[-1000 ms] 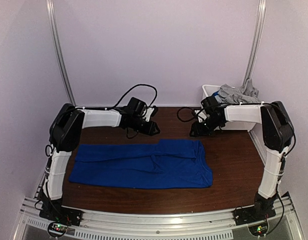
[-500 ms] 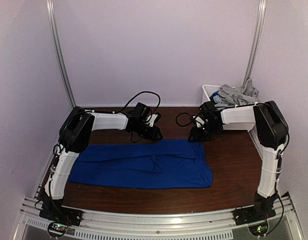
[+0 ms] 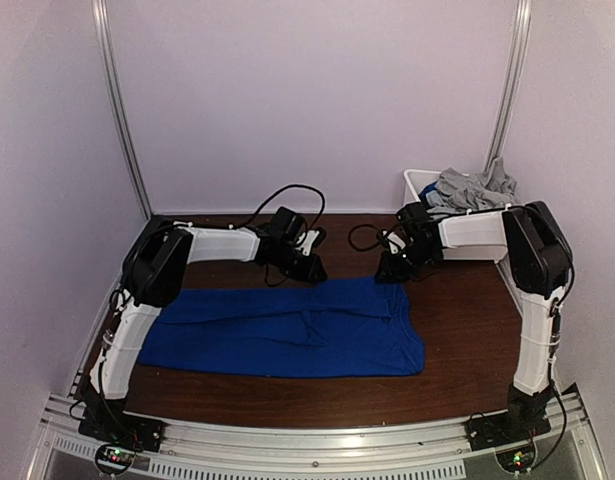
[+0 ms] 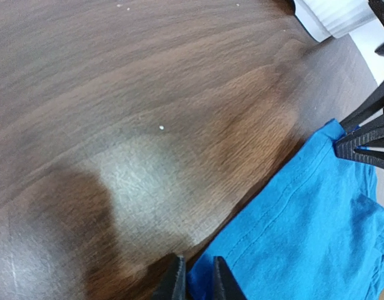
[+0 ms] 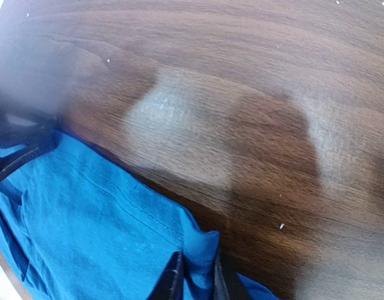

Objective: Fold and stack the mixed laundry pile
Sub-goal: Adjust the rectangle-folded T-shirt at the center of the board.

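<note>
Your arms have dropped to the blue garment [image 3: 287,335]; left gripper [image 4: 195,281] and right gripper [image 5: 195,278] now pinch its hem facing the far edge of the table [image 3: 467,330], ready to fold

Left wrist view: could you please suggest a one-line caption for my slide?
Left gripper, jaws closed on the hem of the blue garment, over the dark wooden table.

Blue garment [image 3: 287,335] lies flat; grey heap [image 3: 472,188] seemingly crumpled.
</note>
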Robot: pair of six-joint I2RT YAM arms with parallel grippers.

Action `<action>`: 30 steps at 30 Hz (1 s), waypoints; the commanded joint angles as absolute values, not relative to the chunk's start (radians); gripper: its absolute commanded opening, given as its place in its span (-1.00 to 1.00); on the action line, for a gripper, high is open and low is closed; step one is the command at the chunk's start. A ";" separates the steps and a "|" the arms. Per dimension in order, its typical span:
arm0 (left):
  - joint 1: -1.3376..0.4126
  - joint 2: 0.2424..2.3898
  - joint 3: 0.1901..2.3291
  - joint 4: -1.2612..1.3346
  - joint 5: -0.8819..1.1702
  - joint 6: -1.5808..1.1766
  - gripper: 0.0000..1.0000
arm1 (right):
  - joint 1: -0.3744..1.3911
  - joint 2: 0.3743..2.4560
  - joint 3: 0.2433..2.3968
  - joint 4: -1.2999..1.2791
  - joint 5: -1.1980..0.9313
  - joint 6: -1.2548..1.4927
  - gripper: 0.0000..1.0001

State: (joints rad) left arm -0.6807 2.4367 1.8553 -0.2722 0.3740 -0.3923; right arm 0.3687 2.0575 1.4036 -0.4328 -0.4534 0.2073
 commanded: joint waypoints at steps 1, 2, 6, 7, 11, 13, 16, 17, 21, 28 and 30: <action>-0.687 2.448 1.880 -0.260 0.393 -0.393 -0.78 | 0.364 2.039 1.428 -0.422 -0.479 0.213 -0.74; -0.687 2.444 1.880 -0.257 0.390 -0.393 -0.83 | 0.364 2.032 1.427 -0.421 -0.481 0.213 -0.80; -0.687 2.417 1.868 -0.239 0.383 -0.387 -1.00 | 0.364 2.001 1.422 -0.422 -0.489 0.214 -0.88; -0.687 2.409 1.861 -0.236 0.379 -0.385 -1.00 | 0.363 1.993 1.419 -0.422 -0.491 0.215 -0.88; -0.687 2.363 1.822 -0.219 0.362 -0.369 -1.00 | 0.363 1.956 1.400 -0.417 -0.492 0.215 -0.92; -0.687 2.333 1.793 -0.204 0.358 -0.363 -1.00 | 0.364 1.934 1.388 -0.414 -0.497 0.213 -0.97; -0.688 2.286 1.738 -0.170 0.362 -0.359 -1.00 | 0.365 1.897 1.356 -0.400 -0.515 0.216 -1.00; -0.688 2.266 1.713 -0.151 0.360 -0.362 -1.00 | 0.365 1.880 1.342 -0.394 -0.523 0.218 -1.00; -0.692 2.172 1.610 -0.104 0.361 -0.349 -1.00 | 0.372 1.801 1.264 -0.368 -0.547 0.225 -1.00; -0.746 2.019 1.409 -0.046 0.352 -0.304 -1.00 | 0.402 1.650 1.090 -0.303 -0.590 0.261 -1.00; -0.776 1.980 1.357 -0.038 0.326 -0.286 -1.00 | 0.418 1.614 1.048 -0.291 -0.595 0.269 -1.00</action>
State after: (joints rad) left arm -0.7292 2.0422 1.4372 -0.0875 0.3656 -0.3389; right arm 0.3958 1.6863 1.1130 -0.3397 -0.5766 0.2413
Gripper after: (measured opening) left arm 0.020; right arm 0.008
